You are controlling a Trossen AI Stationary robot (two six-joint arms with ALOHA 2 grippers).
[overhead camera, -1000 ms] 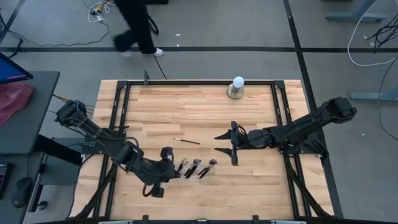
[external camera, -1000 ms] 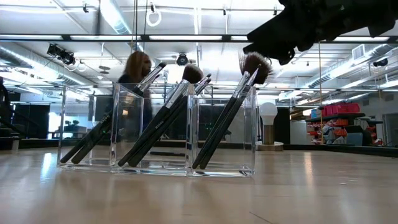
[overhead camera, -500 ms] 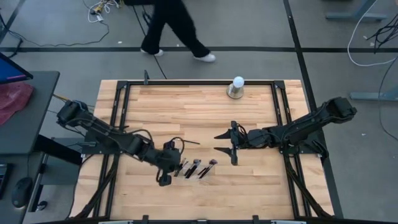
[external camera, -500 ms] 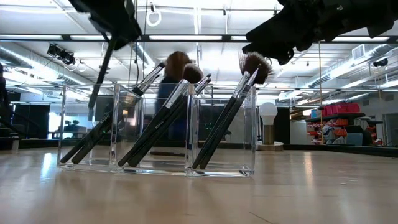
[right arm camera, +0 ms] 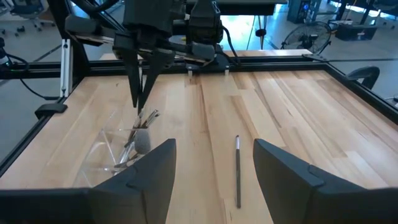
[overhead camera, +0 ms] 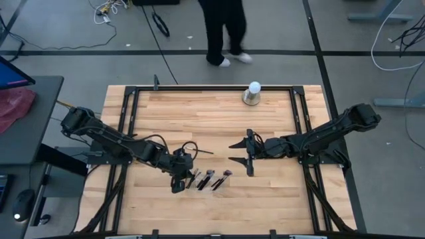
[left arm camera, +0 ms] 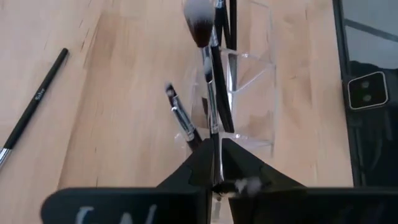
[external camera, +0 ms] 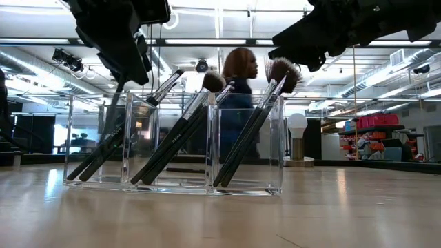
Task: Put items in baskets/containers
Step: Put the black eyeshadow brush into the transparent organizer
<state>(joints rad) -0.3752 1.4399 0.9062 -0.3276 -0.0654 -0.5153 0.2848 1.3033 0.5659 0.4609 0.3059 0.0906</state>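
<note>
Hovering now over the clear organizer [external camera: 172, 145], the left hand [overhead camera: 176, 179] (come down from higher up) pinches a brush [left arm camera: 210, 106].

Left hand [external camera: 124, 58] top, person [overhead camera: 226, 30] upper body cropped.

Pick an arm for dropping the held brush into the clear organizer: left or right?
Left. Its end effector is shut on a brush directly above the clear organizer, over its end compartment. The right end effector hangs open and empty off to the side, near the loose brush.
</note>
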